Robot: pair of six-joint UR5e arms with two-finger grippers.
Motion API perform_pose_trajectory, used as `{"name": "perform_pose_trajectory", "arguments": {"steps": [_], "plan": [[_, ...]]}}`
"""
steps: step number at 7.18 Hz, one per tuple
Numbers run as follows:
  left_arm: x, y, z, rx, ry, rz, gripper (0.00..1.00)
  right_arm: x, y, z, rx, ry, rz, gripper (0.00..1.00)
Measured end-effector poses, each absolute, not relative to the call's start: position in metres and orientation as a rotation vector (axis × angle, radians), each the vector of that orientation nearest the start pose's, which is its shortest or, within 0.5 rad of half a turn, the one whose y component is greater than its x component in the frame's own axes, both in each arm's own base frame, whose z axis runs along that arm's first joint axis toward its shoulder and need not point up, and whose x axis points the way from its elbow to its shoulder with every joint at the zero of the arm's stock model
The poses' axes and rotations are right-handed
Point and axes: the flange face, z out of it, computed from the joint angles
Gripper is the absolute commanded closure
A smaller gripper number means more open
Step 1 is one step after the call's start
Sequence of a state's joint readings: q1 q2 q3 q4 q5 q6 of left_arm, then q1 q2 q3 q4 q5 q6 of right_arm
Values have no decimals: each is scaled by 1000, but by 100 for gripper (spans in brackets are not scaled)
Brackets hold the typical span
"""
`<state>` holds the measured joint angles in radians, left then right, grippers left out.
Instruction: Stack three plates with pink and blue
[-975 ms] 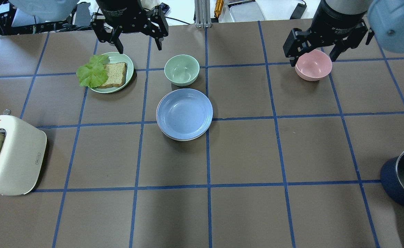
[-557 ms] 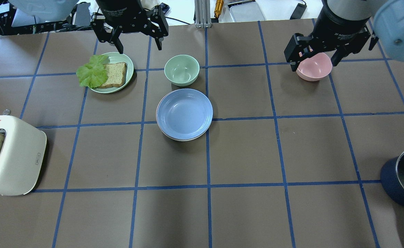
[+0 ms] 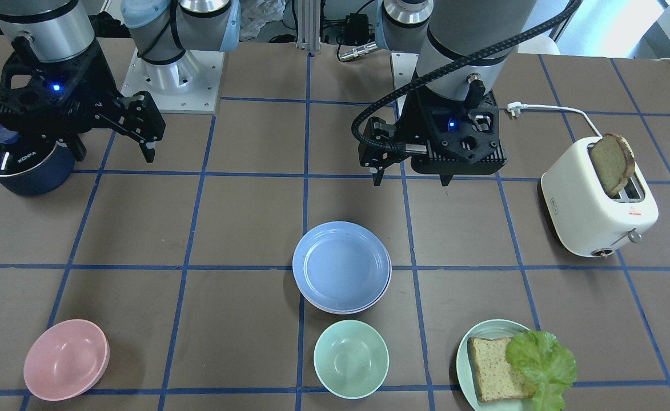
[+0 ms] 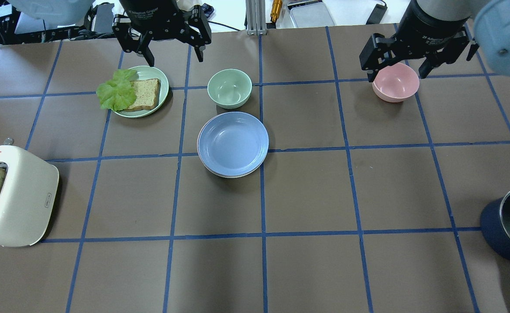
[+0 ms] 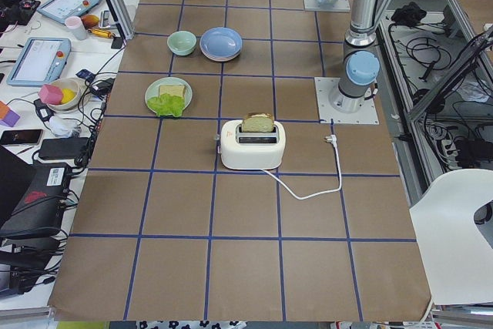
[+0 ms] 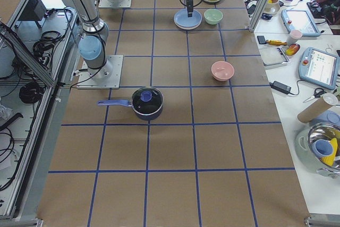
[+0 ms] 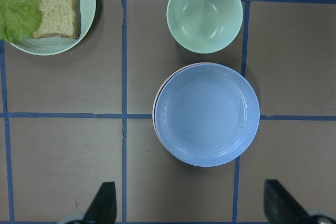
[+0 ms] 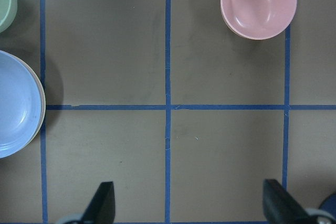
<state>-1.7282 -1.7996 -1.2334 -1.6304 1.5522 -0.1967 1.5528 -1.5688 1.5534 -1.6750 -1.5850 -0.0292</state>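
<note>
**Stacked at mid-table, both tools spread**

At the centre of the brown, blue-taped table [image 4: 307,191], nested in one pile: matte round light blue plate [image 4: 233,143] on top, pale pink plate [image 7: 157,94] showing only a thin rim beneath, cream-white plate [image 8: 43,103] edge at the bottom. Just beside the pile but apart from it: small mint-green bowl [image 4: 229,88]. Further aside: mint-green plate with bread and lettuce [image 4: 135,92]. Left gripper [image 3: 410,180] held high above the table, fingers spread wide, gripping nothing. Right gripper [image 3: 115,155] likewise parted and empty, well apart from the pile. Small pink bowl [image 4: 396,89] alone on the right side. At the table's ends: cream toaster [image 4: 15,195] with bread, dark blue lidded pot [image 4: 509,230].
</note>
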Motion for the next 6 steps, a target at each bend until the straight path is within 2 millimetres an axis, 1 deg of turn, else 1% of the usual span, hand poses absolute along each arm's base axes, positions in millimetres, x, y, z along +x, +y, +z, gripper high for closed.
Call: {"name": "perform_pose_trajectory", "arguments": {"steps": [2, 6], "plan": [[-225, -562, 525, -65, 3167, -72, 0, 125, -507, 506, -11, 3118, -186, 0], [-220, -567, 526, -80, 3169, -112, 0, 122, -506, 507, 4, 3112, -186, 0]]}}
